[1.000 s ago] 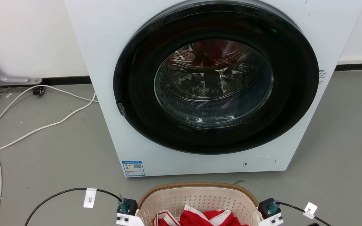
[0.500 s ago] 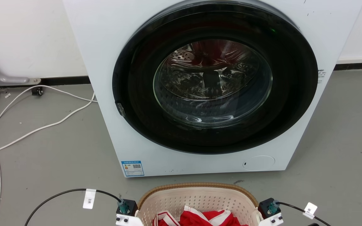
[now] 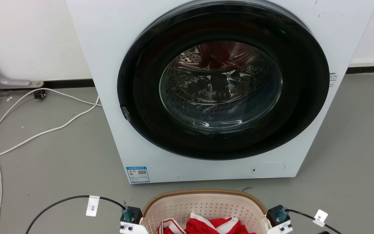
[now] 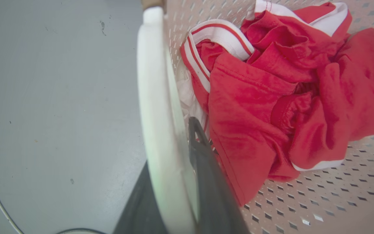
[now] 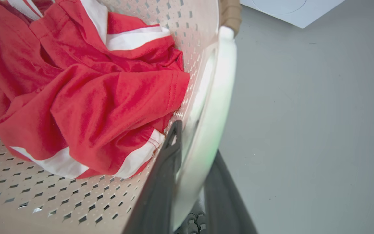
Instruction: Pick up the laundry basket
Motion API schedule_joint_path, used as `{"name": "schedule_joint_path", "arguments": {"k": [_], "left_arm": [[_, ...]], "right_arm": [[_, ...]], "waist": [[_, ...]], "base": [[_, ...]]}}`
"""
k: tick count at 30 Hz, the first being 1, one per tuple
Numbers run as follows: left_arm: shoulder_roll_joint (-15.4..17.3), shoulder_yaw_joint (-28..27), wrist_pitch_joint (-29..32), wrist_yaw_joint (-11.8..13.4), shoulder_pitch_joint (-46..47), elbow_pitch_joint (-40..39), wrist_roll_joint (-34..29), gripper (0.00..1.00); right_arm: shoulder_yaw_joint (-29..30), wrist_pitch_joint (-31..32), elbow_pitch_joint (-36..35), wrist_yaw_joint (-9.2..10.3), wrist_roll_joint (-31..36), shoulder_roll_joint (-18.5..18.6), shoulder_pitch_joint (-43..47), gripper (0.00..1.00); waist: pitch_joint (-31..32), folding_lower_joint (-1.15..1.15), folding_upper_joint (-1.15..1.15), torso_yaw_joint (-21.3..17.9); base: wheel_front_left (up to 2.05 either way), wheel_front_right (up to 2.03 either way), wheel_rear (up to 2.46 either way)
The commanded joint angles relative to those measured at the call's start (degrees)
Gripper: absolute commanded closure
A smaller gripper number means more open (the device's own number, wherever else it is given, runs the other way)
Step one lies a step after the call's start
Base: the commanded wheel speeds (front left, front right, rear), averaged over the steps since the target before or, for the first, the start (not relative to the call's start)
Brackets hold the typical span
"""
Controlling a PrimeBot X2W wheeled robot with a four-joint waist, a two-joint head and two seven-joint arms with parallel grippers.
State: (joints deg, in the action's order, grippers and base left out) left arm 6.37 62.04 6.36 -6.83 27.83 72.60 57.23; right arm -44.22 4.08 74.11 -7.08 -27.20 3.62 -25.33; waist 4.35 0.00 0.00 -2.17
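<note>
The laundry basket, cream and perforated with a brown woven rim, sits at the bottom edge of the head view, right in front of the washing machine. A red garment with white trim lies inside it. My left gripper is shut on the basket's white left handle, one dark finger inside the wall and one outside. My right gripper is shut the same way on the white right handle. In the head view both wrists flank the basket.
A white front-loading washing machine with its round dark door shut stands close behind the basket. White cables trail over the grey floor at the left. Black cables run from both wrists. Grey floor lies on either side.
The head view has shifted by a few pixels and back. The basket and both wrists hold the same places.
</note>
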Motion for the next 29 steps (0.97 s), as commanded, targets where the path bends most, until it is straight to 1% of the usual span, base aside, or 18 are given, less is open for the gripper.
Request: {"name": "schedule_joint_path", "arguments": {"k": [1,29], "left_arm": [[-1.19,0.52,-0.42,-1.12,0.94,-0.81,0.13,1.0],[-0.81,3.38,-0.83,-1.11,1.07,-0.66,2.51,1.0]], "right_arm": [[-0.44,-0.28,-0.55,-0.75,0.19,-1.24,0.11,1.0],[-0.5,-0.01,-0.55,-0.75,0.1,-1.26,0.45,1.0]], "waist": [[0.01,0.0,0.0,0.04],[0.2,0.0,0.0,-0.05]], "base": [[0.0,0.0,0.0],[0.0,0.0,0.0]]}}
